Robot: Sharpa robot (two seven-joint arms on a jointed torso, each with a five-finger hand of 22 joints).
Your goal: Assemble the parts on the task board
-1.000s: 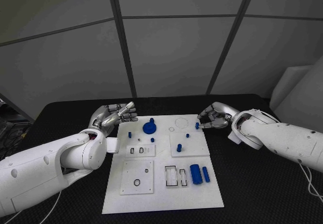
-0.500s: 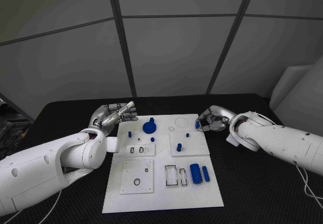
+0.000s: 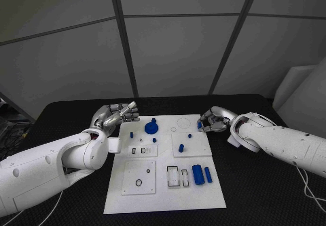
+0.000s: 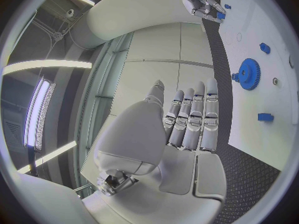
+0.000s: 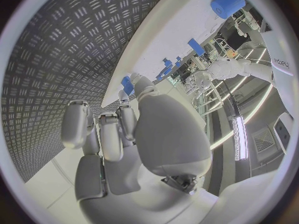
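No text, label, brand, number or sign can be read anywhere but a small brand label on the white arm in the right wrist view; the task board bears only unlettered outlines
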